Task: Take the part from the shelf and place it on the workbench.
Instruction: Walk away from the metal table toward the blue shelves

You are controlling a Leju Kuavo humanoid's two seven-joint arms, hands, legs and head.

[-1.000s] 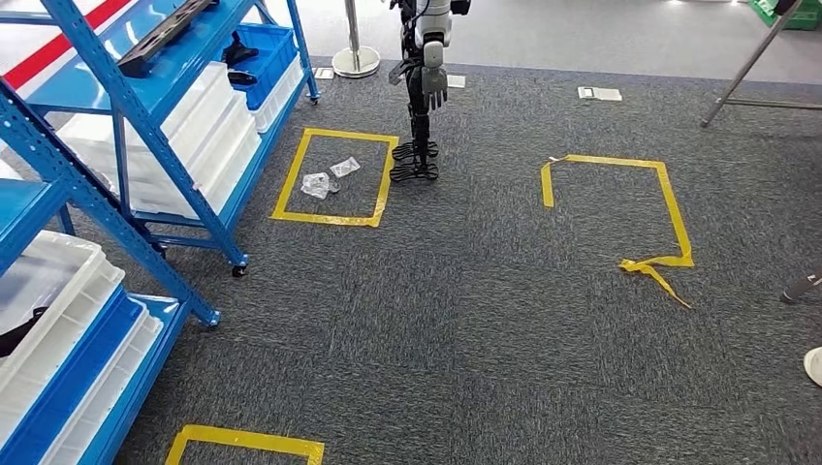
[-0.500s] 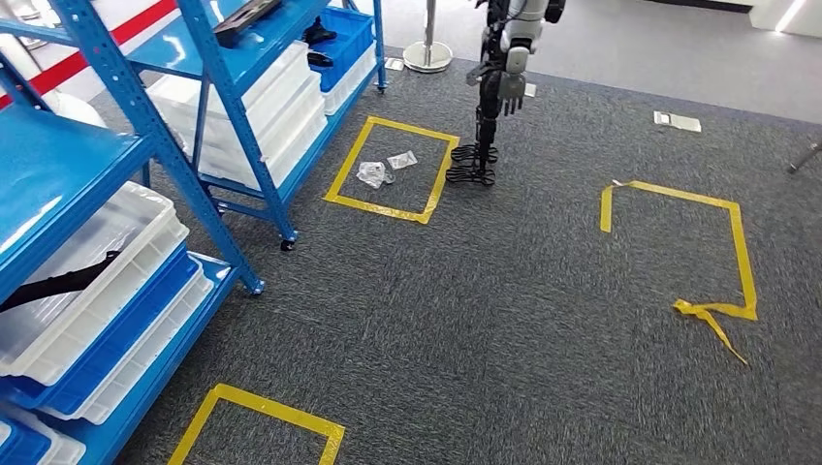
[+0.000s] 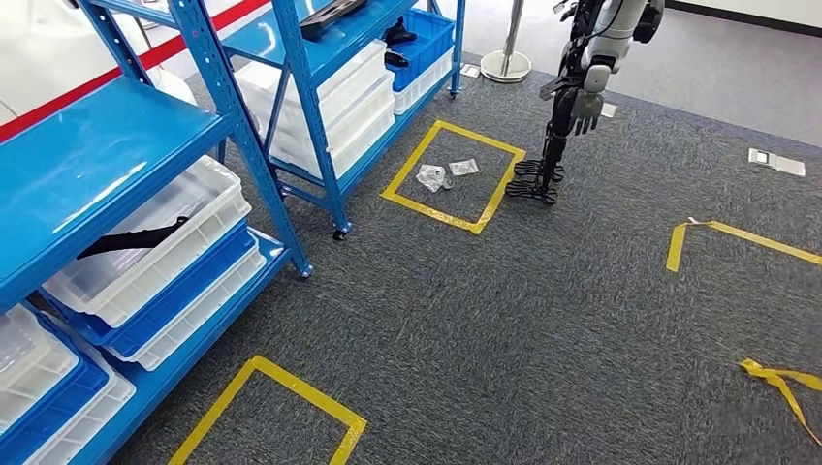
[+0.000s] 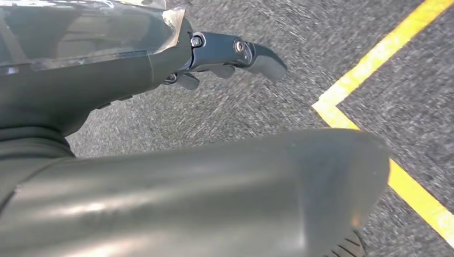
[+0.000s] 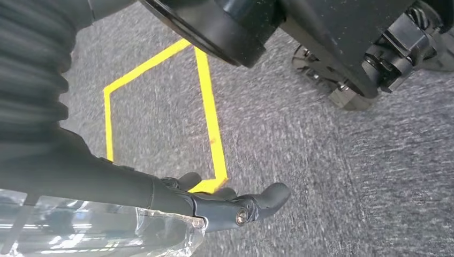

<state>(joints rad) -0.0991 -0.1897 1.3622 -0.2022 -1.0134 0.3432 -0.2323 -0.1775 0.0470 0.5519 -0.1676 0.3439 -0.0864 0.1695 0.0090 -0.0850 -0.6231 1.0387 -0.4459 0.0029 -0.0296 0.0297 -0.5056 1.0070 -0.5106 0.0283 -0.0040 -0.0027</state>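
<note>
From the head view, the nearest blue shelf (image 3: 97, 145) stands to the left over grey carpet. A long dark part (image 3: 131, 238) lies aslant inside a white bin (image 3: 189, 203) on its lower level. That looks like the thing to fetch, though a further rack carries another dark piece on top (image 3: 334, 12), so I cannot tell for certain which is meant. A taped yellow square (image 3: 410, 160) on the floor holds two small clear bags (image 3: 431, 177), and a second robot (image 3: 582, 87) stands just beside it, well apart from the bin. In the left wrist view, the left hand (image 4: 134, 69) hangs over the carpet near a yellow tape line (image 4: 375, 59). Its dark fingers (image 4: 257, 53) are stretched out and grasp nothing. A glossy clear film lies along the hand, and I cannot tell whether it is a cover. In the right wrist view, the right hand (image 5: 160, 198) likewise hangs with fingers (image 5: 267, 197) extended and empty above a taped corner (image 5: 206, 96), with the same clear film along it. The step in hand appears to be the approach to the shelf, so the task is barely begun. To do it well, the robot should square its body to the bin and stop close enough to reach without leaning. It should then bring a hand in under the upper shelf board and take the part near its middle, so it lifts level and clears the bin wall.
</note>
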